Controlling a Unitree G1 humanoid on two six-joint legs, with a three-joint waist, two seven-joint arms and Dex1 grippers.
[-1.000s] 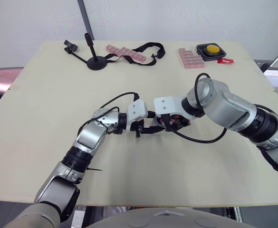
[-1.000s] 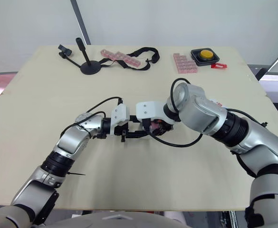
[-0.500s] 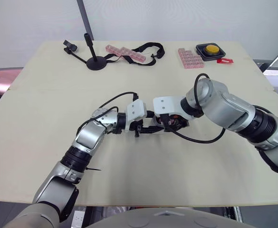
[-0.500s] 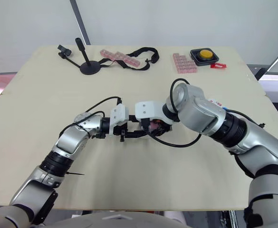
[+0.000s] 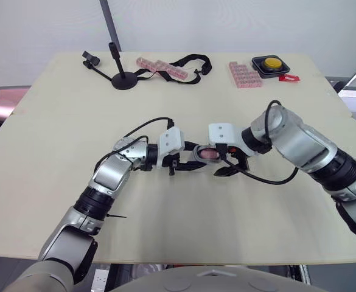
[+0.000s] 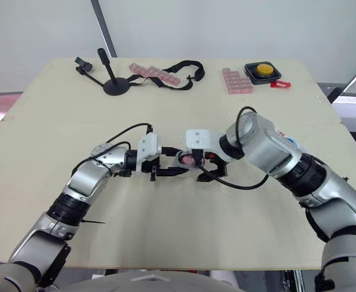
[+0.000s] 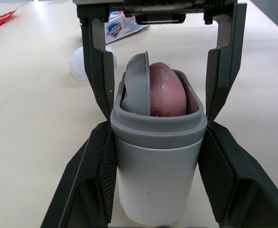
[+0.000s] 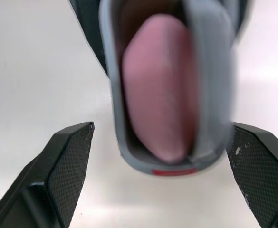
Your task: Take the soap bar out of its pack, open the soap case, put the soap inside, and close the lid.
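Note:
My left gripper is shut on a white soap case with a grey rim, held upright just above the table. The case mouth faces up. The pink soap bar sits inside the case, beside a grey inner flap. My right gripper is open, one finger on each side of the mouth and clear of the case and the soap. The empty soap pack lies on the table behind my right arm, near a white rounded piece.
At the table's far edge stand a black stand, two strips of pink blocks with a black strap, a pink block tray, a yellow button box and a red piece.
My right gripper has opened at the case mouth. The pink soap now shows in the case mouth. My left gripper has shifted slightly left with the case.

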